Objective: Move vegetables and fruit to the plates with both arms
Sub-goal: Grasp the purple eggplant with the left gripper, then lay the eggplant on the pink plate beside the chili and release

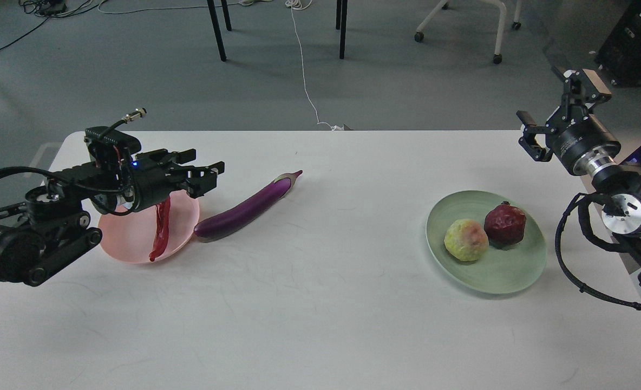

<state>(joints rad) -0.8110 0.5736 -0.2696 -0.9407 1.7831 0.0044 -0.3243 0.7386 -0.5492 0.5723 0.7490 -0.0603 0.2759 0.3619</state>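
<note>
The red chili pepper [159,232] lies on the pink plate [126,238] at the left, its stem end hidden under my left gripper. My left gripper [207,172] is open and empty, raised above the plate's far right rim. The purple eggplant [250,205] lies on the table, its blunt end touching the pink plate. The pomegranate [505,223] and the yellow-green fruit [465,240] sit side by side on the pale green plate [510,271] at the right. My right gripper [550,116] is open and empty, raised above the table's far right corner.
The white table [320,303] ends just behind the plates. Beyond it are chair legs [217,30], a white cable [305,70] on the grey floor and a wheeled stool [461,21].
</note>
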